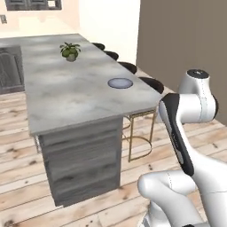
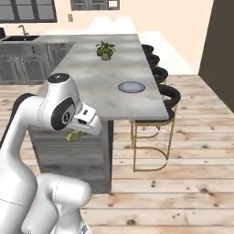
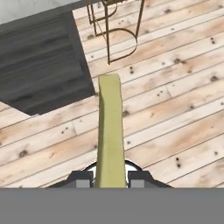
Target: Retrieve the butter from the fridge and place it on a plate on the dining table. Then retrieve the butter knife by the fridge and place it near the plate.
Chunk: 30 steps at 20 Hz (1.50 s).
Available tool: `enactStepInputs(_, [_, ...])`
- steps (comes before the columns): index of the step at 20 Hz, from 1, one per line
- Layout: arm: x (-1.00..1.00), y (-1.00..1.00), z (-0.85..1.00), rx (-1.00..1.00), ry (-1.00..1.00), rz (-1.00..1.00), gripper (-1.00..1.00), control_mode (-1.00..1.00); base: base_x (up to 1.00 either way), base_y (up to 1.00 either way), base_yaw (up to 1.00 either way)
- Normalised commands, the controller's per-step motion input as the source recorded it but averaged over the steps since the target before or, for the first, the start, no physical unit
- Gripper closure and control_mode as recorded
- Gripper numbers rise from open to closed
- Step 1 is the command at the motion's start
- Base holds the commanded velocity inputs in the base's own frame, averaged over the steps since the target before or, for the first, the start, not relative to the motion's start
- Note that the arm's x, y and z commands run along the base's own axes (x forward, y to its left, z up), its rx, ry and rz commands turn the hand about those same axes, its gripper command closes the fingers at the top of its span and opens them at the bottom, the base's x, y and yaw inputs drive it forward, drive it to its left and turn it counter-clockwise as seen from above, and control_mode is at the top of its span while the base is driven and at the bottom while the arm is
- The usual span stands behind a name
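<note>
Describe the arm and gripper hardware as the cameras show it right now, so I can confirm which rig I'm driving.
The arm has glossy white rounded shells with black bands at the joints and black round caps. The hand is white with a dark panel. The gripper has two small dark grey fingertips. No cables are visible.

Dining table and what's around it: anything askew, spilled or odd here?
Nothing stands out. The plate lies flat and bare on the dining table, a small potted plant stands upright, and the butter sits straight in the end effector.
</note>
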Motion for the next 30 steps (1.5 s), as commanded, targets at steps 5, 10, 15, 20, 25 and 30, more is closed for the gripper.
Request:
enactStepInputs(5, [0.00, 0.00, 0.00, 0.00, 0.00, 0.00, 1.00, 1.00, 0.46, -1.00, 0.44])
enactStepInputs(10, [0.00, 0.00, 0.00, 0.00, 0.00, 0.00, 1.00, 1.00, 0.11, -1.00, 0.52])
enactStepInputs(15, [0.00, 0.00, 0.00, 0.00, 0.00, 0.00, 1.00, 1.00, 0.07, -1.00, 0.54])
enactStepInputs(20, [0.00, 0.00, 0.00, 0.00, 0.00, 0.00, 1.00, 1.00, 0.05, -1.00, 0.57])
enactStepInputs(25, [0.00, 0.00, 0.00, 0.00, 0.00, 0.00, 1.00, 1.00, 0.00, -1.00, 0.49])
enactStepInputs(30, [0.00, 0.00, 0.00, 0.00, 0.00, 0.00, 1.00, 1.00, 0.04, -1.00, 0.40])
